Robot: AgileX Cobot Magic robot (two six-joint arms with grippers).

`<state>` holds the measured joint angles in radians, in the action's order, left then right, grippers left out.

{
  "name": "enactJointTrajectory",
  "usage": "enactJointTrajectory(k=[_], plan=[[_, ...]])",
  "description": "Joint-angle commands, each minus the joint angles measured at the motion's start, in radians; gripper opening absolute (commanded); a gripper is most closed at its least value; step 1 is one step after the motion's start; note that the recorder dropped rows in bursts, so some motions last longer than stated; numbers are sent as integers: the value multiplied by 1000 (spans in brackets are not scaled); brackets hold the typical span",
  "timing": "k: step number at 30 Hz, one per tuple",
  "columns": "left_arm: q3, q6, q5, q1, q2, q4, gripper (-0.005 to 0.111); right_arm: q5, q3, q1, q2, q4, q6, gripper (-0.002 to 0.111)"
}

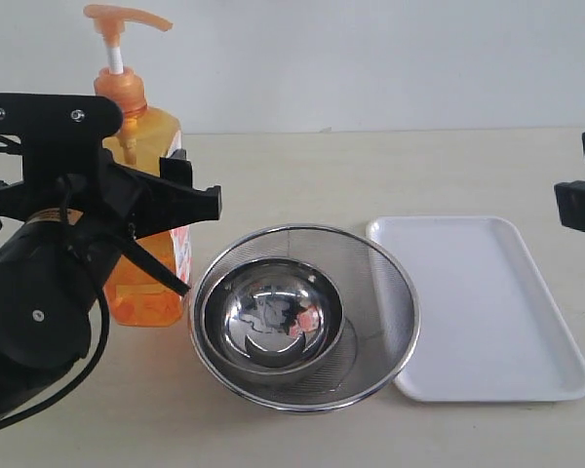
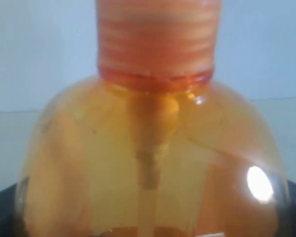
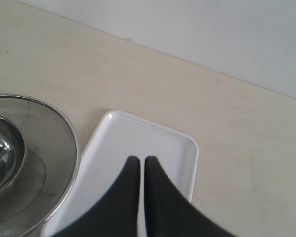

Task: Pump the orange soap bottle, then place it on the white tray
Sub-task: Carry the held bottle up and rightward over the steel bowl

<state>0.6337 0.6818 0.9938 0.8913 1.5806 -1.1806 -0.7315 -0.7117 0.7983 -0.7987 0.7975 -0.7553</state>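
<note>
**Operator:** Where was the bottle at that moment?

**Spotter:** The orange soap bottle (image 1: pixel 148 292) stood upright on the counter (image 1: pixel 370 166), at ten o'clock from the mesh strainer (image 1: pixel 370 263). Its pump head (image 1: pixel 127 18) was raised on the white stem. Your left end effector (image 1: pixel 197 244) was closed around the bottle's body. Your left wrist camera saw little but orange wall, with the dip tube showing through. I could not tell you how full it was.

**Operator:** And the other containers?

**Spotter:** The strainer sat mid-counter with a steel bowl (image 1: pixel 273 317) nested inside it, and the bowl showed you only reflections. The white tray (image 1: pixel 487 292) lay flat at three o'clock from the strainer, well apart from the bottle. The strainer's rim met the tray's nine o'clock edge, though I could not tell whether it touched or overlapped.

**Operator:** My right side?

**Spotter:** Your right end effector (image 3: pixel 140 160) hung above the tray, toward its one o'clock corner. Its fingers were pressed narrow, with only a slit between them and nothing in their grip.
</note>
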Motion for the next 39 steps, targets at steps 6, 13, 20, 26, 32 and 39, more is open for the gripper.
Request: enactJointTrajectory(k=[6, 13, 20, 26, 32, 39], plan=[[7, -24, 72, -3, -112, 162, 5, 4, 4, -1, 9, -2, 9, 0], [7, -24, 38, -3, -173, 221, 5, 4, 4, -1, 9, -2, 9, 0], [7, -24, 35, -3, -208, 291, 5, 4, 4, -1, 9, -2, 9, 0], [40, -24, -66, -3, -212, 340, 5, 4, 4, -1, 9, -2, 13, 0], [119, -24, -186, -3, -212, 340, 5, -20, 4, -1, 9, 3, 24, 0], [168, -8, -266, -3, -212, 350, 5, -133, 4, -1, 9, 80, -59, 0]])
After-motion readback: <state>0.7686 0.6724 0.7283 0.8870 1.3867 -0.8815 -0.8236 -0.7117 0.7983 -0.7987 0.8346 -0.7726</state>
